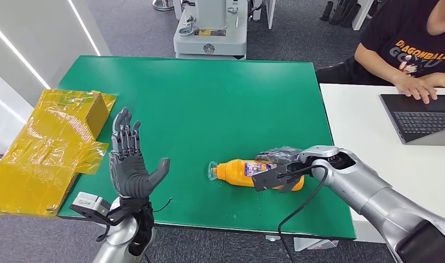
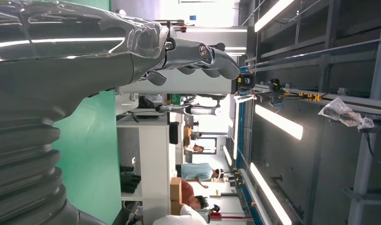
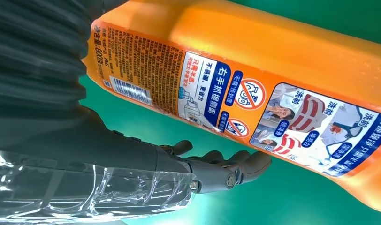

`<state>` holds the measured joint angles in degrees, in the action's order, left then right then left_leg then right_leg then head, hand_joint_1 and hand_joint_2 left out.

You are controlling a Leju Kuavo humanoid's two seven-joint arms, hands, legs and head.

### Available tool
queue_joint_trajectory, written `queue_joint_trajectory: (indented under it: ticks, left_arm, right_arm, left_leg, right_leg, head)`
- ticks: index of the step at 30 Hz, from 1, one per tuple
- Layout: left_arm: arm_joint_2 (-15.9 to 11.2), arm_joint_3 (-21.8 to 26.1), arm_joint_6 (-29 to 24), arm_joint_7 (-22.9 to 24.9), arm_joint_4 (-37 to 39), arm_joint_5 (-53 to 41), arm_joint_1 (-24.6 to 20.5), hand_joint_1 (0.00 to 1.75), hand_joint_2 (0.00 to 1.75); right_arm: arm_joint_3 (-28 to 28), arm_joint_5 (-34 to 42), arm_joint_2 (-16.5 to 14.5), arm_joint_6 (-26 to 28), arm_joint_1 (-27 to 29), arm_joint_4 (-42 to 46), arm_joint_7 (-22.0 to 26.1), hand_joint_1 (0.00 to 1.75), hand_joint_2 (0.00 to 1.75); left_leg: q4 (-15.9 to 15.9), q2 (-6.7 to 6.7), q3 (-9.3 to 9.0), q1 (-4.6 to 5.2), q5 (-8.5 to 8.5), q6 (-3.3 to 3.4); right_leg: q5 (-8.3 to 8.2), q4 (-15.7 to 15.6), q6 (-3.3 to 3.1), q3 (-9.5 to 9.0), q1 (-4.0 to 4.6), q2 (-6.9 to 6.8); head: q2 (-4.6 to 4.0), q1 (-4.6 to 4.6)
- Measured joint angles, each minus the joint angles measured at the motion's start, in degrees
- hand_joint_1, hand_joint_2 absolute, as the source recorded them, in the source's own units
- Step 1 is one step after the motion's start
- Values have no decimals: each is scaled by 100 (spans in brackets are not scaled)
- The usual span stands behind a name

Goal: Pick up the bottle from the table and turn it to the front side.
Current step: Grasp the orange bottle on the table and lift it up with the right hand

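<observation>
Orange plastic bottle lies flat w/ right robot hand beside, fingers spread; left robot hand open, empty.

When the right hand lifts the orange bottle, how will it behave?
The orange bottle lies on its side on the green table, so it may roll. Its glossy plastic looks slippery, probably stiff. The right hand is beside its label.

The bottle lies on the table, right of centre.
</observation>
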<state>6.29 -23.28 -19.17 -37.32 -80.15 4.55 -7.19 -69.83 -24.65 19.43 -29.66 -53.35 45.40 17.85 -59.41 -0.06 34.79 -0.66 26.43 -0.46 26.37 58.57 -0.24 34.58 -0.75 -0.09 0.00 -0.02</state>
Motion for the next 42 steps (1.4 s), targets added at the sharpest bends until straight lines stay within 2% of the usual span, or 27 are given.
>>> queue_joint_trajectory:
  ticks: [42]
  left_arm:
    - [0,0,0,1,0,-1,0,0,175]
  right_arm:
    - [-20,4,0,0,-25,-15,-1,0,175]
  left_leg:
    - [0,0,0,0,0,0]
  right_leg:
    - [0,0,0,0,0,0]
  head:
    - [0,0]
